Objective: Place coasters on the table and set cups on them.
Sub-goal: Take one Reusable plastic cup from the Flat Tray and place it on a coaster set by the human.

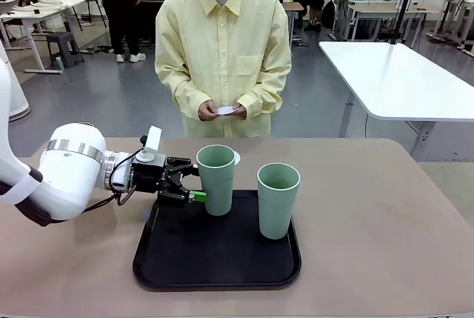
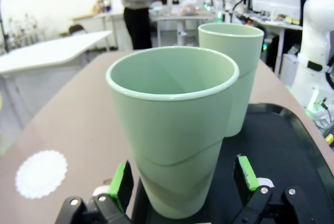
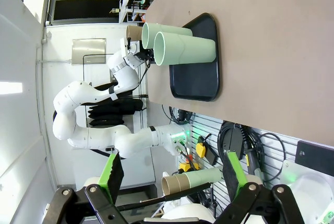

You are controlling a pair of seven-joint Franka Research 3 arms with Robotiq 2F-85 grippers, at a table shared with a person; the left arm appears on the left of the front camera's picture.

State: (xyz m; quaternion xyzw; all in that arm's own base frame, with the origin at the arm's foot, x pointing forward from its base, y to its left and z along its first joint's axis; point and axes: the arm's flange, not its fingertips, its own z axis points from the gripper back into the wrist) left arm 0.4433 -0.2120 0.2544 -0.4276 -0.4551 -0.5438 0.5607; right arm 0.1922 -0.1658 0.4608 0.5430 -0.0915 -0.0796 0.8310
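1. Table [image 1: 385, 244]: a beige-brown matte top with rounded corners. It spans the front view and is bare to the right of the tray.
2. Tray [image 1: 215, 270]: black, rectangular and round-cornered. It lies flat on the table, left of centre and near the robot's edge.
3. Left-hand cup [image 1: 215, 179]: pale sage green and tapered, upright on the far left part of the tray.
4. Right-hand cup [image 1: 278, 199]: the same colour and form, upright on the right part of the tray, apart from the left-hand cup.
5. Coaster [image 2: 41, 173]: a round white doily with a lacy edge. It lies flat on the table just beyond the tray and is largely hidden behind the left-hand cup in the front view.
6. Left gripper [image 1: 194, 183]: held level and low over the tray, with its jaws spread on either side of the left-hand cup's lower wall. In the left wrist view the green pads [image 2: 121, 185] stand just clear of the cup, so nothing is gripped.
7. Right gripper [image 3: 173, 171]: jaws wide apart and empty, held off to the side of the table, well away from the tray.
8. Person [image 1: 222, 44]: in a pale yellow shirt, standing at the far edge. The person holds a white held coaster [image 1: 227, 110] at waist height. Whether it is one or several cannot be told.
9. Room: grey floor [image 1: 133, 103], with a white table [image 1: 400, 73] at right rear. Further work tables and people stand at the back.
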